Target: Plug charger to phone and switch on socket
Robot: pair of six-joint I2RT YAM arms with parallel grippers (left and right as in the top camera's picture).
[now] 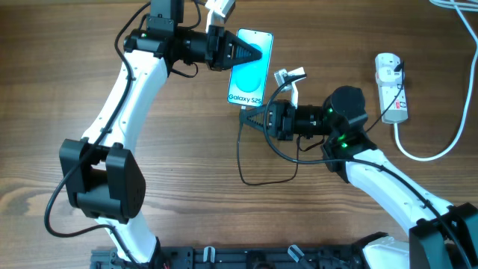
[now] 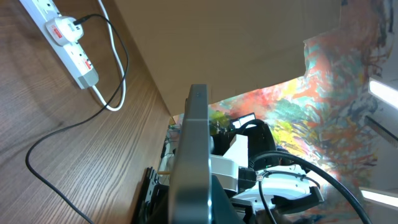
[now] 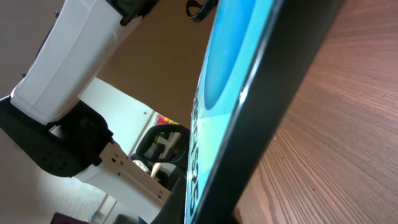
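The phone (image 1: 252, 73), turquoise screen up with "Galaxy S25" at its foot, is held at the table's back middle. My left gripper (image 1: 243, 51) is shut on its upper part from the left. In the left wrist view the phone (image 2: 198, 124) stands edge-on between the jaws (image 2: 199, 208). My right gripper (image 1: 252, 117) is at the phone's foot, shut on the end of the thin black charger (image 1: 240, 153); the connector tip is hidden. In the right wrist view the phone (image 3: 236, 74) fills the frame right at the jaws (image 3: 208, 208). The white socket (image 1: 391, 87) lies at the right, and at the upper left in the left wrist view (image 2: 65, 34).
The charger cable loops on the wood in front of the phone (image 1: 269, 181) and crosses the table in the left wrist view (image 2: 59, 140). The socket's white cord (image 1: 441, 149) curves to the right edge. A black rail (image 1: 224, 258) runs along the front edge.
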